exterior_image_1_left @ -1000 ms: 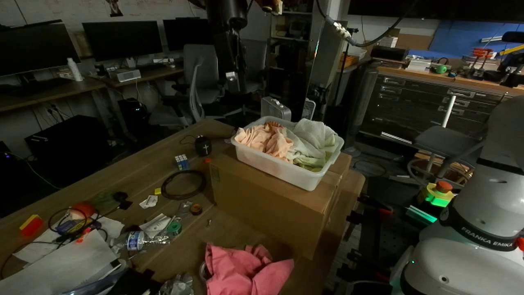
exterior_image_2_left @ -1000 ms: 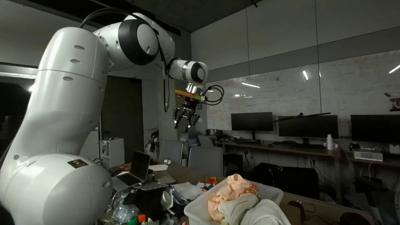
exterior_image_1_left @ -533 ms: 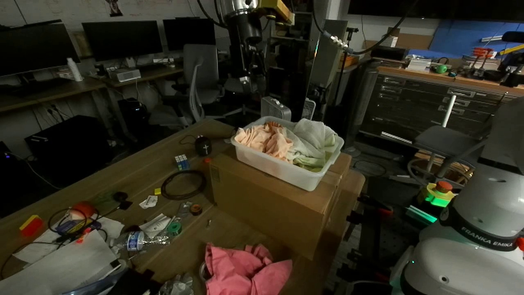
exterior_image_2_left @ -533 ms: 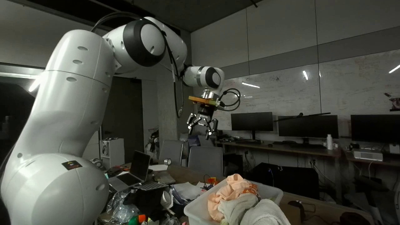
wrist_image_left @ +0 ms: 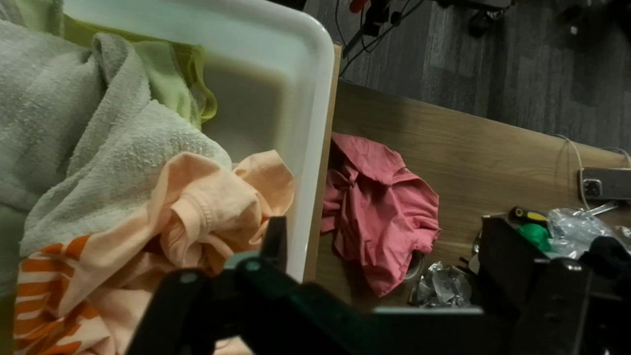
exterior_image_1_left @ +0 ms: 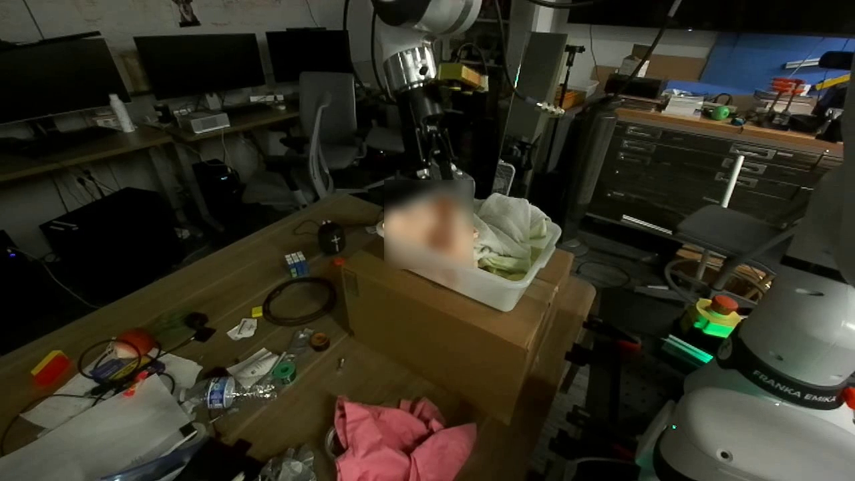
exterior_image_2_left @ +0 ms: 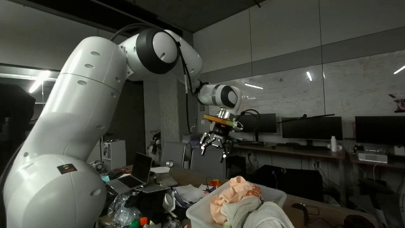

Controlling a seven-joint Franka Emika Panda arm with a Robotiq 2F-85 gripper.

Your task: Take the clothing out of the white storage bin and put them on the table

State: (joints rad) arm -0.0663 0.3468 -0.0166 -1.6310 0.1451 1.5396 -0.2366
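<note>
Wrist view finds the tool wide and holding nothing, above the white storage bin. The bin sits on a cardboard box at the end edge of the surface, long axis roughly along it. With the pink garment out on the surface, the step in hand looks like fetching the orange garment. Inside the bin it slants away from the long wall, printed end inward; blurring in an exterior view leaves its long axis uncertain. The next move calls for lowering onto a raised fold and closing.
</note>
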